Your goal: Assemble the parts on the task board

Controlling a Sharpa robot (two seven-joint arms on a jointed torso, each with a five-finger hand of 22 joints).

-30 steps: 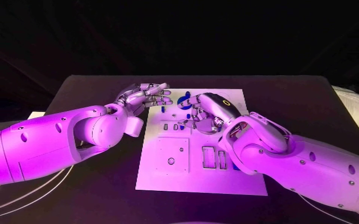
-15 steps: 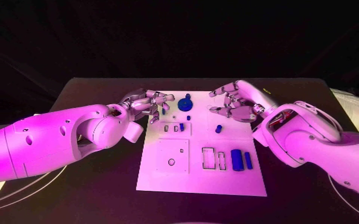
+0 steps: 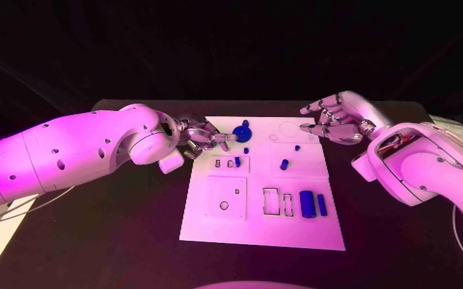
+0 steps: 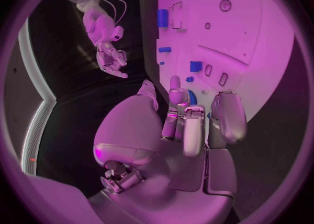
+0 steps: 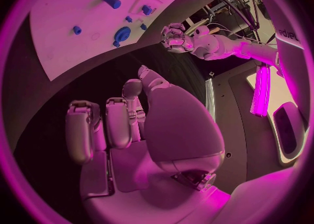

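Now left hand [image 3: 205, 138] at board [image 3: 260, 232] far-left corner, fingers curled beside blue disc [image 3: 240, 130], grasping nothing I see — staged for pick, I judge. Right hand [image 3: 334, 123] off board's far-right corner, fingers spread, empty, clearing view. Loose parts [image 3: 307, 204] lie on board.

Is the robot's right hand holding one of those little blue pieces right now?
No. In the head view the right hand hovers off the task board's far right corner, its fingers spread with nothing between them.
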